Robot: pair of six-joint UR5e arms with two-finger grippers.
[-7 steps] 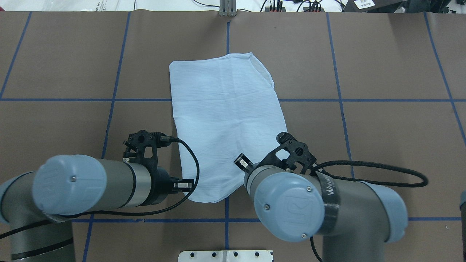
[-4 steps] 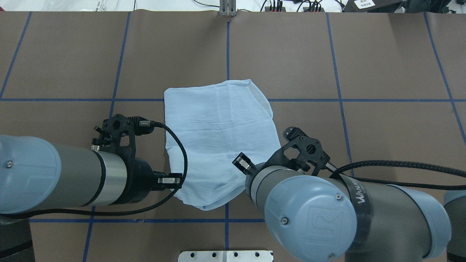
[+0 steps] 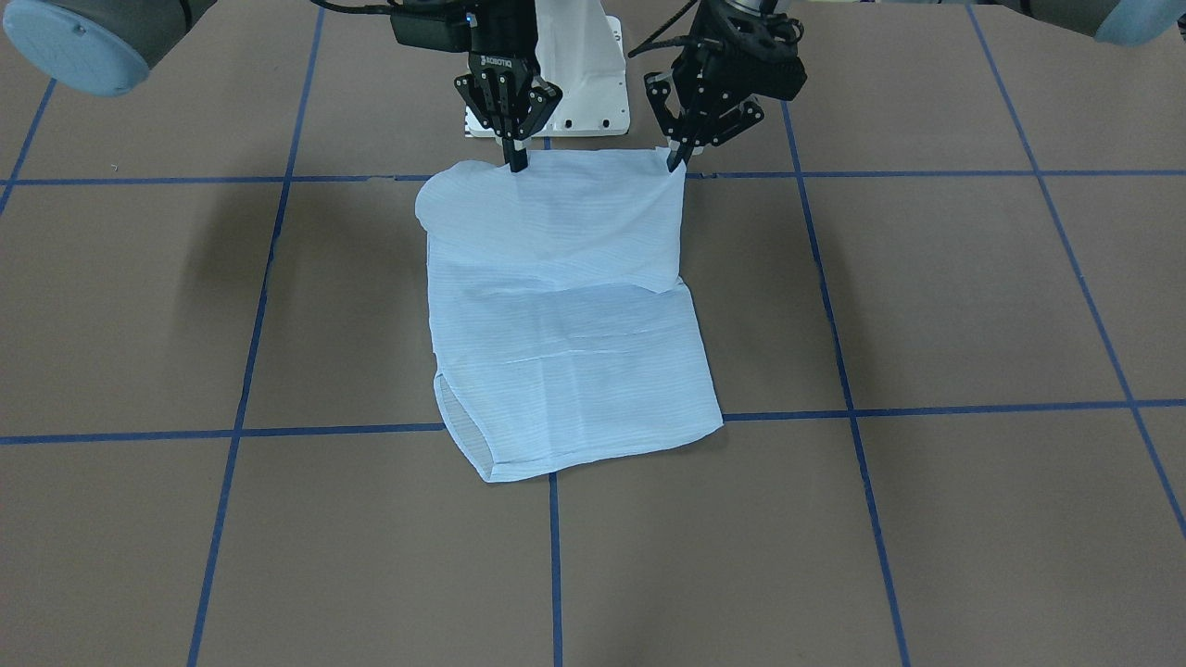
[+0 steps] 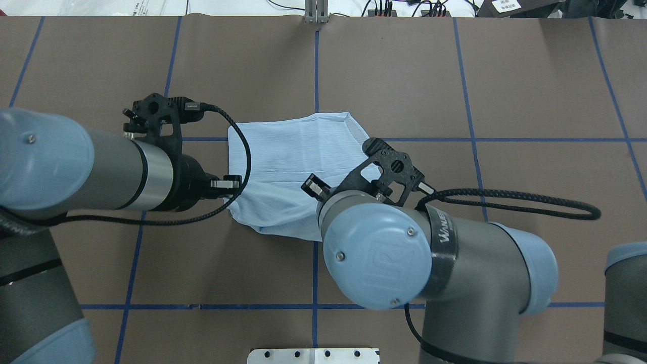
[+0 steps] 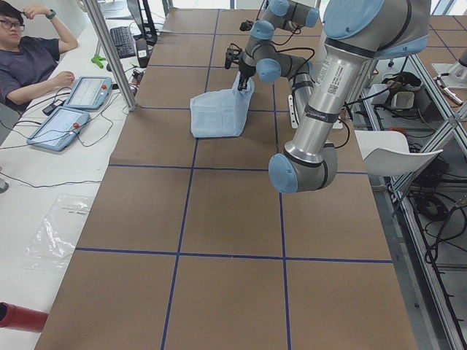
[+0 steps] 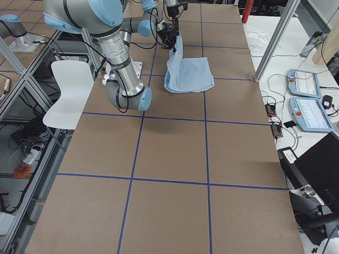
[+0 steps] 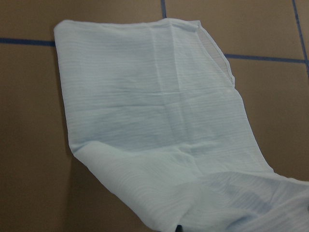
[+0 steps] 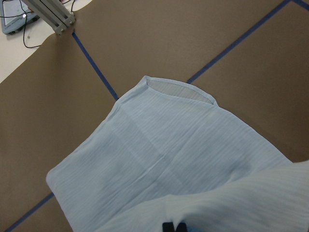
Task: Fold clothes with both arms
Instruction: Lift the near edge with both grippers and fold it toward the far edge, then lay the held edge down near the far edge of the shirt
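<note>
Folding looks mid-step: your left end effector (image 3: 679, 159) and right end effector (image 3: 516, 157) pinch a raised corner and the raised edge of the cloth, respectively, top centre; next, carry both evenly to the lower hem.

- Light is falling evenly from above in every view — shadows on the table (image 3: 927, 296) are showing soft edges.
- In the front-facing view, two broad, faint shadows are lying on the brown surface, one to each side of the cloth (image 3: 565, 352).
- The cloth is reading pale, its fine stripes barely resolving.
- In the overhead view, the blue joint cap of the right arm (image 4: 379, 263) is carrying a dull, diffuse sheen.
- Both side views are stretching shapes toward their edges — the white desk (image 5: 44, 189) is verging on overexposure.
- Both wrist views are looking soft, with the cloth nearest the lens blurring.
</note>
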